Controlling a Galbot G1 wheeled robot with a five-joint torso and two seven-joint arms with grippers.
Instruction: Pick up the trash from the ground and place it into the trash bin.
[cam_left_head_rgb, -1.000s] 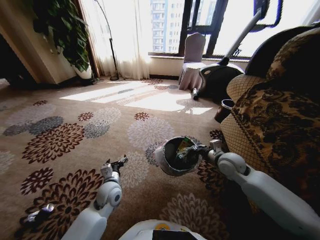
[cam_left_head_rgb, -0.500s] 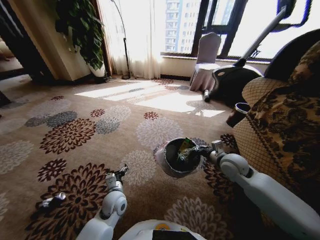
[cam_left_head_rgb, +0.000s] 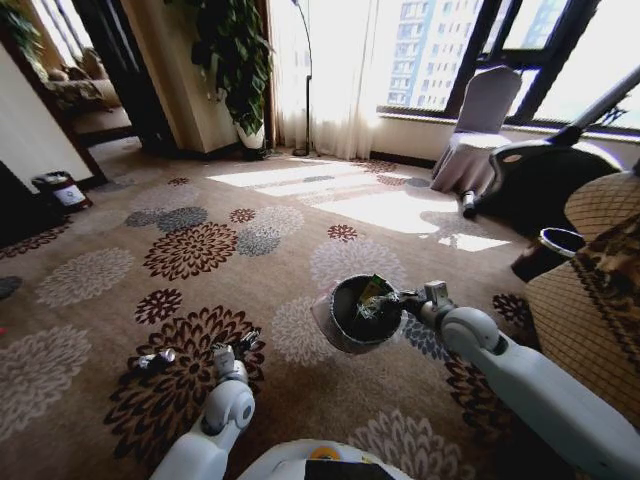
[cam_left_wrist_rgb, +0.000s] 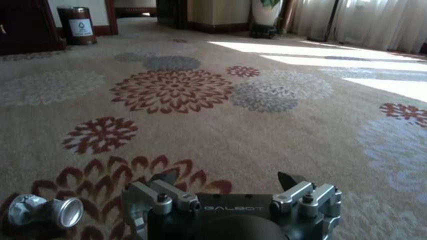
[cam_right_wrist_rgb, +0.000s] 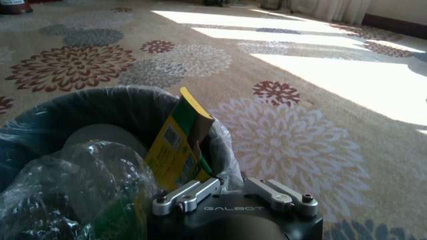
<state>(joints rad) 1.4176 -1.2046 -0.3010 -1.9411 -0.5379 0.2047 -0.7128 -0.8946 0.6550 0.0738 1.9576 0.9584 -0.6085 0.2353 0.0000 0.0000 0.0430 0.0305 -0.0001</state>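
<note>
The trash bin (cam_left_head_rgb: 340, 338), a dark round bucket with a translucent bag liner, hangs above the carpet with my right gripper (cam_left_head_rgb: 405, 300) shut on its rim (cam_right_wrist_rgb: 223, 165). Inside it are a yellow-green wrapper (cam_right_wrist_rgb: 177, 145) and crumpled clear plastic (cam_right_wrist_rgb: 73, 190). A crumpled silver piece of trash (cam_left_head_rgb: 155, 358) lies on a dark red carpet flower, a short way to the left of my left gripper (cam_left_head_rgb: 240, 347). The left wrist view has that piece (cam_left_wrist_rgb: 47, 212) close beside the left gripper (cam_left_wrist_rgb: 227, 180), which is open, empty and low over the carpet.
A patterned sofa (cam_left_head_rgb: 600, 290) stands close on the right, with a dark cup-like pot (cam_left_head_rgb: 545, 250) and a dark machine (cam_left_head_rgb: 545, 180) beyond it. A covered chair (cam_left_head_rgb: 480, 130) and a plant (cam_left_head_rgb: 235, 60) stand near the windows. A small labelled bin (cam_left_head_rgb: 62, 190) stands far left.
The whole head view has swung left, so the sofa has slid toward the right edge. The silver piece now lies nearer my left gripper. The bin stays in my right gripper.
</note>
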